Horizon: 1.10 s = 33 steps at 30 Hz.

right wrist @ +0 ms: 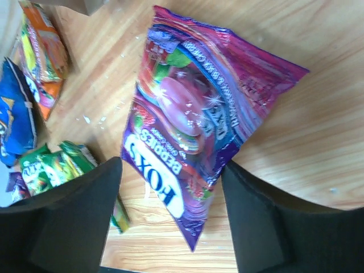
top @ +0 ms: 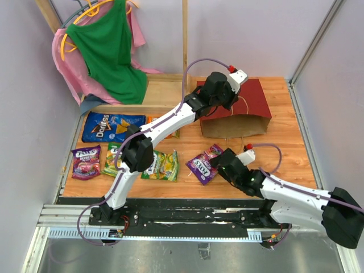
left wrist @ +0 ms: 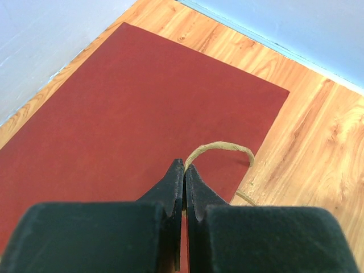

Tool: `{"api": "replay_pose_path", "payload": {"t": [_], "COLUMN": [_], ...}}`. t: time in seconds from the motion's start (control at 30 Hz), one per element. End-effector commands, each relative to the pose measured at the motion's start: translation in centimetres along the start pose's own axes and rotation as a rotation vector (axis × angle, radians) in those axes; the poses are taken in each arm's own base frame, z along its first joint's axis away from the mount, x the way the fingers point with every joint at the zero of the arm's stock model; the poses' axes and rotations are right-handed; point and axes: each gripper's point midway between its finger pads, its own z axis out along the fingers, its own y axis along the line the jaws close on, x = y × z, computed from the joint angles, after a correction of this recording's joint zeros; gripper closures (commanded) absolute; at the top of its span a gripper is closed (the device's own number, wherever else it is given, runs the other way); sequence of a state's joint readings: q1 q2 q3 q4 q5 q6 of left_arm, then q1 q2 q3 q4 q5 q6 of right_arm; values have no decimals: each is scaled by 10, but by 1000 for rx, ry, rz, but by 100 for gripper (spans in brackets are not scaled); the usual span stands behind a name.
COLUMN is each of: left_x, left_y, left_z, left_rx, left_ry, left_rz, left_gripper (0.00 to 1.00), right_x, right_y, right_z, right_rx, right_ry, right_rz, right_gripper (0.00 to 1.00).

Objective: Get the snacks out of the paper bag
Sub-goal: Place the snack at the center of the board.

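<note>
Snacks [top: 205, 164]: six packets lie out; one paper bag [top: 236, 102].

Your wooden table [top: 284, 153] fills the middle of the top view. The dark red paper bag [top: 256, 102] lies on its side at upper right. At upper left lies the blue Doritos bag [top: 111, 126], with an orange packet [right wrist: 45, 57] just to its right. Below them you have 1 purple packet [top: 86, 161] and 2 yellow-green packets [top: 164, 166]. The purple Fox's berries packet [top: 205, 164] lies at lower centre.
</note>
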<state>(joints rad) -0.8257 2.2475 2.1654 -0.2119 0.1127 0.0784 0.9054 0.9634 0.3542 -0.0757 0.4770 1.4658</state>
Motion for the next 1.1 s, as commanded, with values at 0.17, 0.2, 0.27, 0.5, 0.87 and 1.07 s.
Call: {"api": "replay_pose_path", "payload": {"t": [0.17, 0.2, 0.27, 0.5, 0.87, 1.07], "left_x": [-18, -19, -19, -24, -27, -24], "left_y": [12, 12, 15, 29, 31, 33], "left_z": [-7, -8, -9, -13, -19, -19], "left_rx": [-40, -41, -40, -33, -10, -9], "left_ry": [-42, -45, -47, -63, -58, -51], "left_rz": [12, 10, 0, -51, -54, -55], "left_gripper": [98, 98, 98, 98, 97, 95], "right_x": [-21, -24, -30, -25, 25, 27], "right_y": [9, 8, 8, 40, 62, 29], "right_z": [-9, -11, -17, -29, 15, 47], "right_rx": [94, 89, 76, -190, -304, -167], "right_ry": [-67, -75, -85, -54, 371, 336], "right_rz": [-280, -313, -391, -796, -1203, -1203], "right_gripper": [11, 12, 14, 25, 23, 15]}}
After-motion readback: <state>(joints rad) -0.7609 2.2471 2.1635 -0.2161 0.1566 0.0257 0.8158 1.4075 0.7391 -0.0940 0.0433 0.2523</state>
